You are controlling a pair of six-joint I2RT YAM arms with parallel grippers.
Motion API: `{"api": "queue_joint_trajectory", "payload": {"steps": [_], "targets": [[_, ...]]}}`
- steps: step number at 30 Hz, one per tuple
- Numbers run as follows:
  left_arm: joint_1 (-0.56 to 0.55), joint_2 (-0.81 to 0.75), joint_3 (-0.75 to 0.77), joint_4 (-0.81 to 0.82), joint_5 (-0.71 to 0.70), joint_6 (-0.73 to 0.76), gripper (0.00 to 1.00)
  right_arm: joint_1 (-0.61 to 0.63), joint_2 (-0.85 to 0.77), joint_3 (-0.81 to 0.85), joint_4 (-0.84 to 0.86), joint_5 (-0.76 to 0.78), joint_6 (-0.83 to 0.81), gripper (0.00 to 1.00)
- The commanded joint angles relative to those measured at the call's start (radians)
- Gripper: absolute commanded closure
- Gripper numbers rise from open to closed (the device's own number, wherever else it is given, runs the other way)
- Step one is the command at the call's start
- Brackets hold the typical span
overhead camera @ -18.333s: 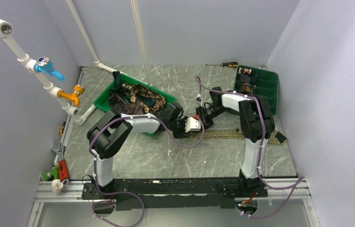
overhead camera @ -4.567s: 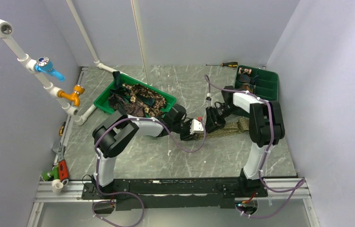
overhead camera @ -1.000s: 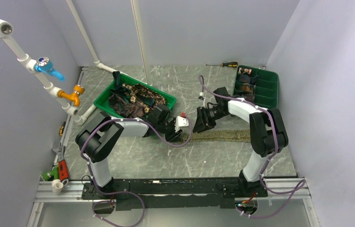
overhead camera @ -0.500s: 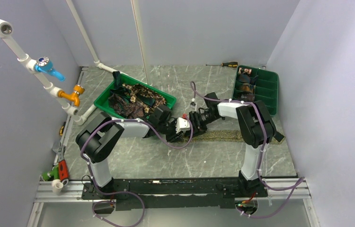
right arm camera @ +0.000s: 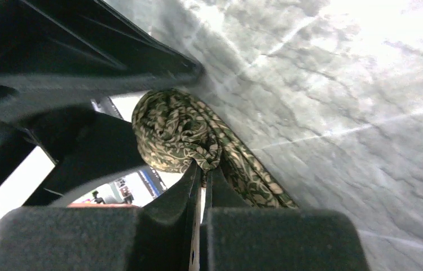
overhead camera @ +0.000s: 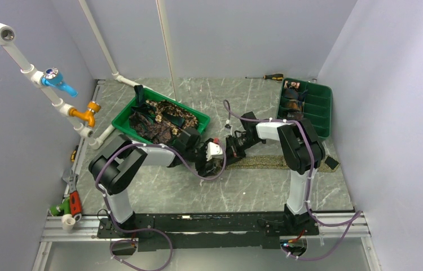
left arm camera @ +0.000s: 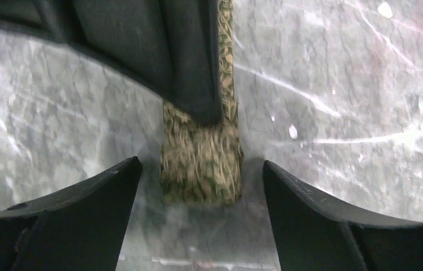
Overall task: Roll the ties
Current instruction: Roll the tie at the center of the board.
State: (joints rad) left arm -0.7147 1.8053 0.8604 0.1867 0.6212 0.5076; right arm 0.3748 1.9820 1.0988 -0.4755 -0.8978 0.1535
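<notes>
An olive-tan speckled tie (overhead camera: 277,162) lies as a strip across the table, its left end rolled into a small coil (left arm camera: 201,164) (right arm camera: 170,135). My left gripper (overhead camera: 212,159) (left arm camera: 201,189) is open, and its two black fingers (left arm camera: 85,209) stand apart on either side of the coil without touching it. My right gripper (overhead camera: 232,148) (right arm camera: 202,169) comes at the coil from the other side and is shut, with its tips pinching a fold of the tie's fabric at the coil. More ties (overhead camera: 161,118) lie heaped in the left green tray.
The left green tray (overhead camera: 120,121) sits at the back left. A green compartment tray (overhead camera: 317,107) at the back right holds small coils (overhead camera: 294,104). A screwdriver (overhead camera: 271,77) lies by the back wall. White pipes with valves (overhead camera: 57,82) run along the left, with tools (overhead camera: 73,203) below them.
My left gripper has opened and let go of the coil. My right gripper has moved left to the coil and shut on its fabric.
</notes>
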Motion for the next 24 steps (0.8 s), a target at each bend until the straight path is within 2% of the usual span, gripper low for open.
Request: {"api": "queue_joint_trajectory", "payload": {"steps": [1,2,4,8,15,21,24], "targets": [[0.05,-0.089,-0.117,0.115,0.046,-0.059,0.09,0.003,0.035,0.01,-0.034,0.194,-0.061,1.0],[0.051,-0.114,-0.131,0.145,0.046,-0.062,0.04,0.003,0.04,0.008,-0.036,0.214,-0.058,1.0],[0.051,-0.131,-0.158,0.199,0.06,-0.056,0.01,0.003,0.05,0.01,-0.042,0.238,-0.063,1.0],[0.05,-0.087,-0.163,0.244,0.097,-0.051,0.01,0.003,0.063,0.019,-0.054,0.3,-0.066,1.0],[0.045,0.027,-0.128,0.351,0.107,-0.09,0.24,0.003,0.092,0.02,-0.064,0.325,-0.08,1.0],[0.026,0.094,-0.138,0.487,0.139,-0.155,0.27,0.002,0.111,0.013,-0.032,0.313,-0.063,1.0],[0.011,0.126,-0.144,0.512,0.152,-0.152,0.37,0.002,0.113,0.004,-0.023,0.306,-0.062,1.0]]}}
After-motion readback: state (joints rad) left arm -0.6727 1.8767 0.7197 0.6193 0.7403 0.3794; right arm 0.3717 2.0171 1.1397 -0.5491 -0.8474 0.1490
